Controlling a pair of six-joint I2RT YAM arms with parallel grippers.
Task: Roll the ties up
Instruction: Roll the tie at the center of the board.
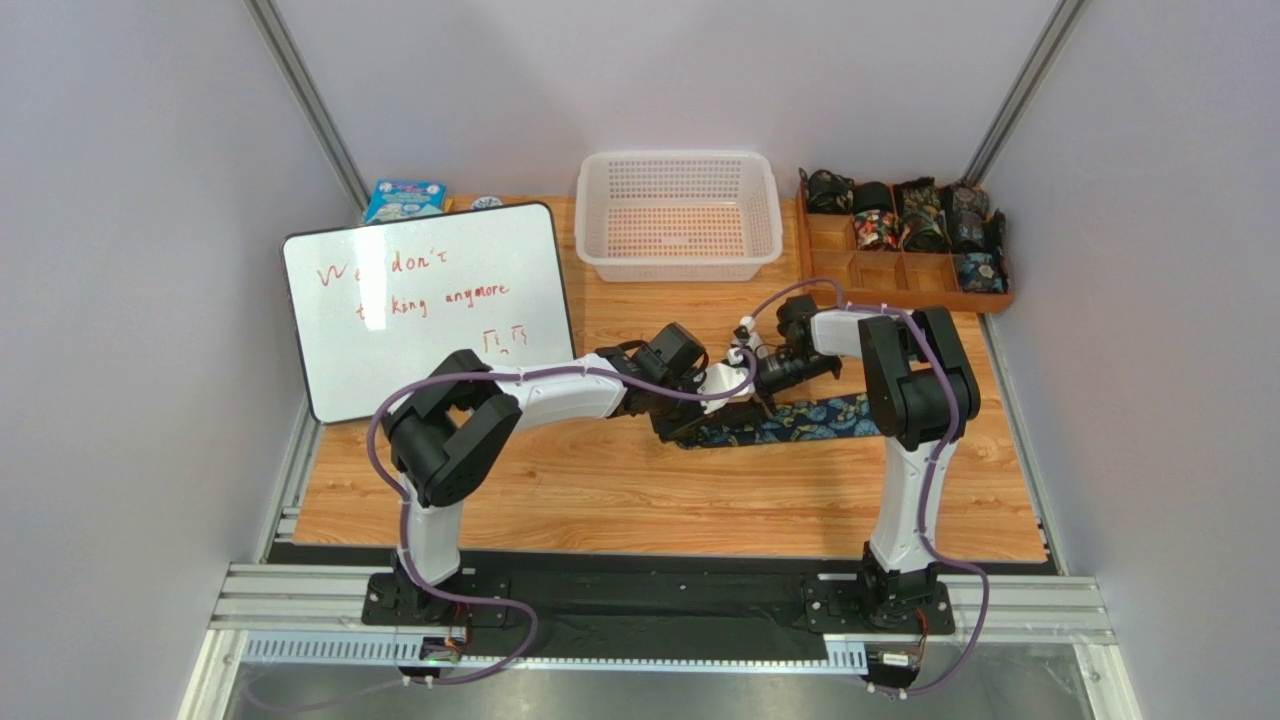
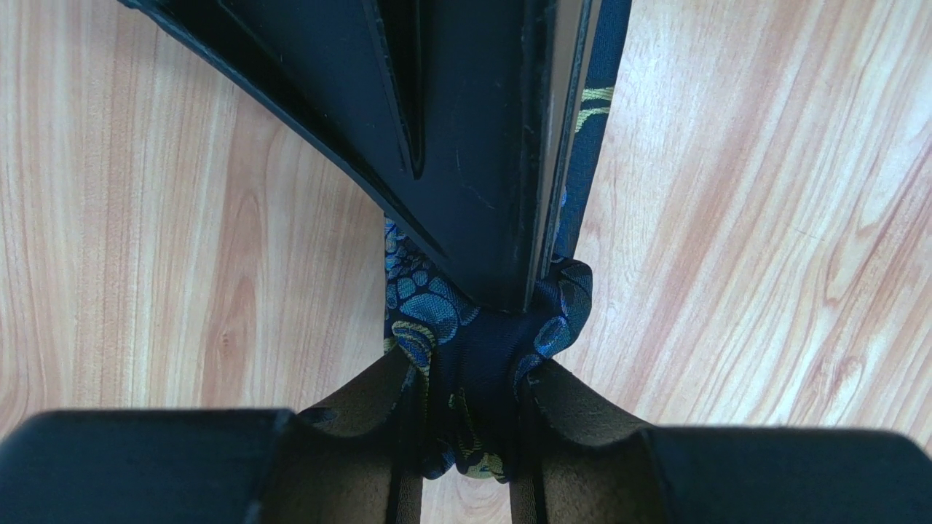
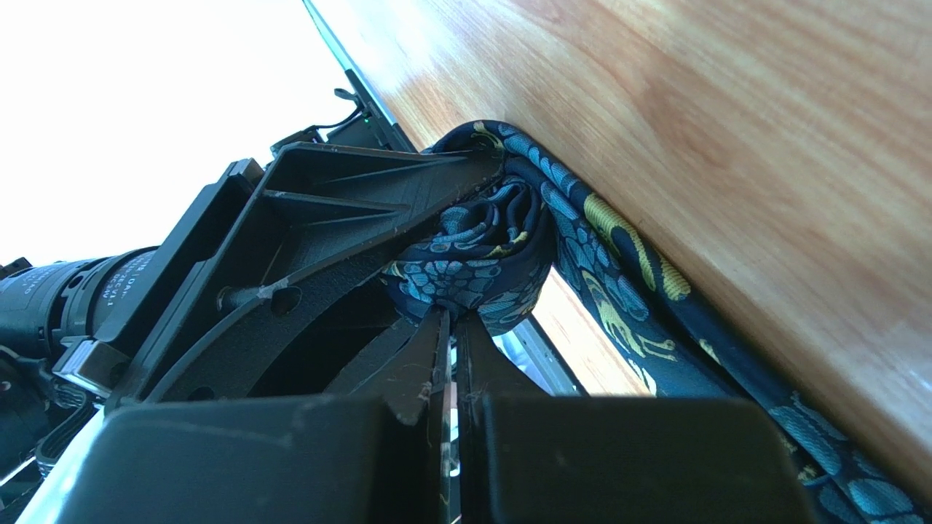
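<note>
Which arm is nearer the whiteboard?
Left. The left arm bends its elbow by the whiteboard, at its lower right corner; the right arm stands across the table, over the tie.

centre: left claw (image 2: 468, 420), right claw (image 3: 451, 328) crowd tie (image 1: 819, 420) | open: near table (image 1: 601, 495) wood | blocked: whiteboard (image 1: 428, 308) left; basket (image 1: 679, 272), tray (image 1: 917, 297) far edge

Sheeny woven tie (image 2: 421, 311), smooth wood-grain table (image 2: 164, 218).
</note>
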